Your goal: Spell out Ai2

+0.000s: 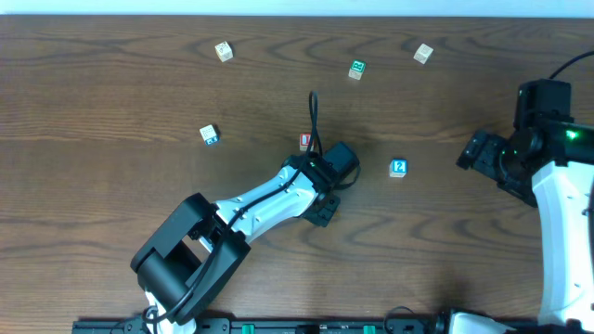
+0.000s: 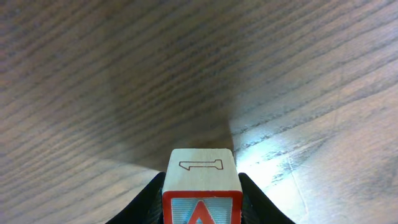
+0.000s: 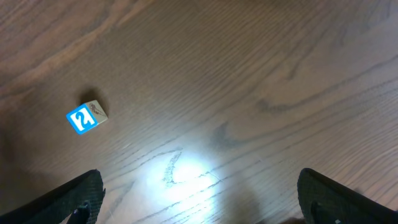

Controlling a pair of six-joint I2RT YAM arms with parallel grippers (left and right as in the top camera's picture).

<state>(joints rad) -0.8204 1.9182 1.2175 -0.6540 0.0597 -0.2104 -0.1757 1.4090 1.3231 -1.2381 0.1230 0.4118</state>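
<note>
The left tool [image 2: 202,196] is pinched tight on the A block [image 2: 202,171]. It has one dark finger on each side of the block. The right tool [image 3: 199,205] is open wide and holds nothing. The 2 block [image 3: 86,117] lies on the counter [image 3: 261,68], in front of the right tool and off to its left, well apart.

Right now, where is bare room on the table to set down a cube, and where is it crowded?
Free: the tabletop between the blue 2 cube and the right claw; also the near strip below that cube. Crowded: the centre, where the left claw grips the A cube.
</note>
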